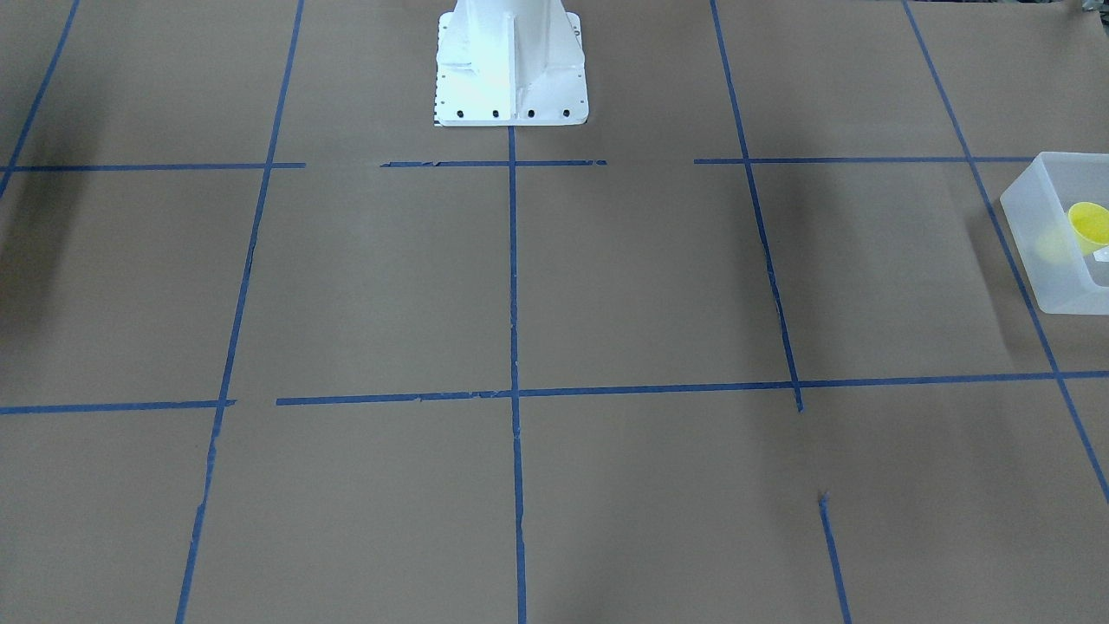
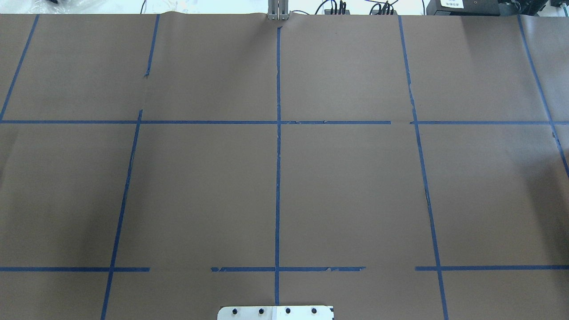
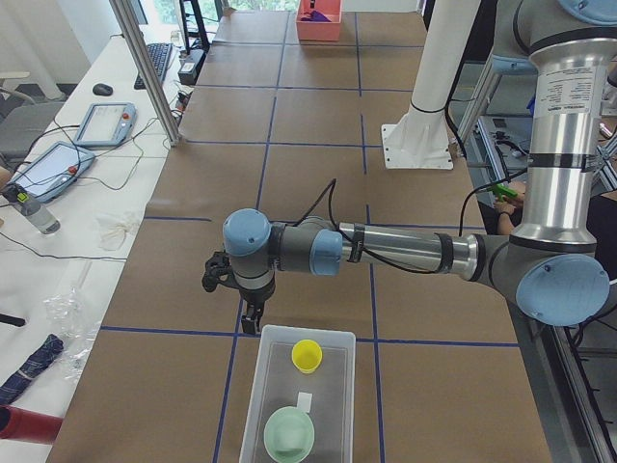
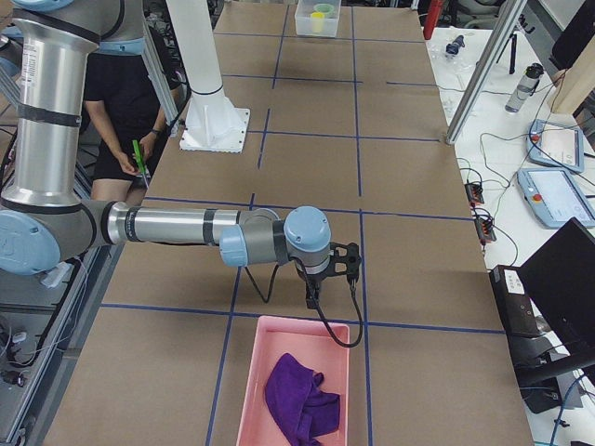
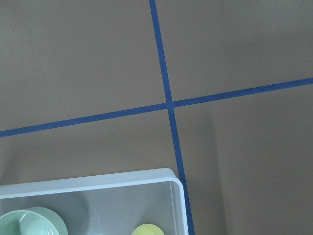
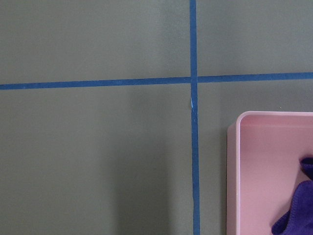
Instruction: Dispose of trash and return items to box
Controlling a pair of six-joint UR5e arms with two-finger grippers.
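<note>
The frosted-white box [image 3: 265, 386] sits at the table's left end and holds the yellow cup [image 3: 307, 355], a pale green bowl [image 3: 290, 434] and a small white label [image 3: 305, 400]. The box [image 1: 1053, 277] and cup [image 1: 1090, 222] also show at the right edge of the front-facing view, and the box rim [image 5: 98, 180], bowl [image 5: 29, 223] and cup [image 5: 146, 230] show in the left wrist view. My left gripper [image 3: 252, 325] hovers just beyond the box's far rim; I cannot tell if it is open. My right gripper [image 4: 312, 299] hovers by a pink tray; I cannot tell its state.
A pink tray [image 4: 251, 390] at the table's right end holds a purple cloth [image 4: 297, 398]; both show in the right wrist view, tray [image 6: 254, 166] and cloth [image 6: 296, 215]. The robot's white base [image 1: 511, 78] stands mid-table. Blue tape lines grid the brown tabletop.
</note>
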